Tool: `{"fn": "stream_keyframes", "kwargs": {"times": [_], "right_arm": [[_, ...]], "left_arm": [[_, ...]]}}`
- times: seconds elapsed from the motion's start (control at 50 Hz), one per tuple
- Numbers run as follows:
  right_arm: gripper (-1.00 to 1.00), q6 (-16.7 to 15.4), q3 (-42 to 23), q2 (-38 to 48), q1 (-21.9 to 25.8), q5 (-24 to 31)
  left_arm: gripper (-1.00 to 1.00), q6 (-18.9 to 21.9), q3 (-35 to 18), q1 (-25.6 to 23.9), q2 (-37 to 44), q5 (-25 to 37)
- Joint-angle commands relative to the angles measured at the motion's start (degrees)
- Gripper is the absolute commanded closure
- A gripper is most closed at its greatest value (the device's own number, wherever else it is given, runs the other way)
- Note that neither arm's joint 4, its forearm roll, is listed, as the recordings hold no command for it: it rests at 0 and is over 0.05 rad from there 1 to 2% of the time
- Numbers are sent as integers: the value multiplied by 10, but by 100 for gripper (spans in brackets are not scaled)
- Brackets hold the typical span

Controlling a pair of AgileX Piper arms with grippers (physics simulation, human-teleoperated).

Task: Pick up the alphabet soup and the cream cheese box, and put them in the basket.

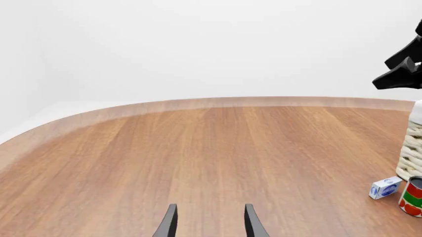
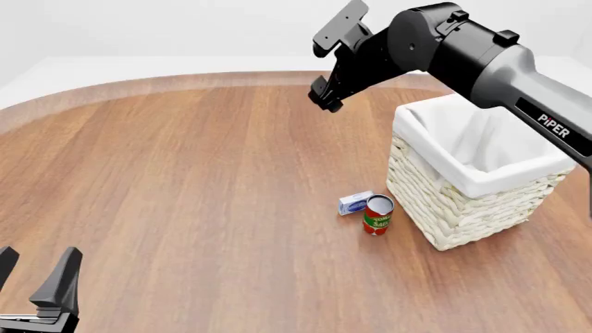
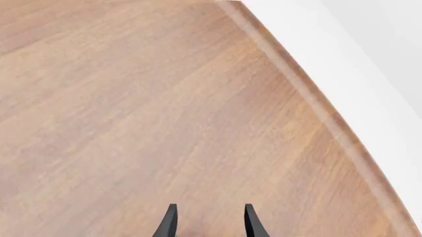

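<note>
Cream cheese box (image 2: 355, 202) touching red can (image 2: 378, 214) at its 10 o'clock, beside basket (image 2: 462, 208). Left hand (image 2: 37, 281) wide, empty; right hand (image 2: 326, 97) wide, empty, above desk (image 2: 185, 194).

The right arm (image 2: 481, 62) is big and black. It comes in from the right and reaches far forward, high up. Its right gripper (image 2: 326, 66) points down and to the left, and its two fingers (image 3: 170, 219) are apart with nothing between them. The left gripper (image 2: 32, 281) sits low at the near left corner. Its fingers (image 1: 169, 222) are apart too, holding nothing.
</note>
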Motion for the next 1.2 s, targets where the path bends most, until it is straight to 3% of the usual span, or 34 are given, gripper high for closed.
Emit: {"fn": "stream_keyframes", "kwargs": {"times": [0.02,0.28,0.5,0.6,0.62,0.74,0.88,1.0,1.2], "right_arm": [[-100,-25,-86,51,16,83],[-100,-52,-110,70,17,146],[-100,-82,-202,116,3,202],[-100,-104,-208,133,7,228],[-100,-107,-241,150,6,244],[-100,-128,-282,179,10,272],[-100,-139,-274,177,20,272],[-100,-182,-251,171,15,273],[-100,-216,-239,172,18,273]], "left_arm": [[-100,0,0,0,-1,0],[-100,0,1,0,5,-6],[-100,0,1,0,6,-8],[-100,0,1,0,5,-7],[-100,0,1,0,5,-7],[-100,0,1,0,5,-7],[-100,0,1,0,5,-7],[-100,0,1,0,6,-7],[-100,0,1,0,5,-7]]}}
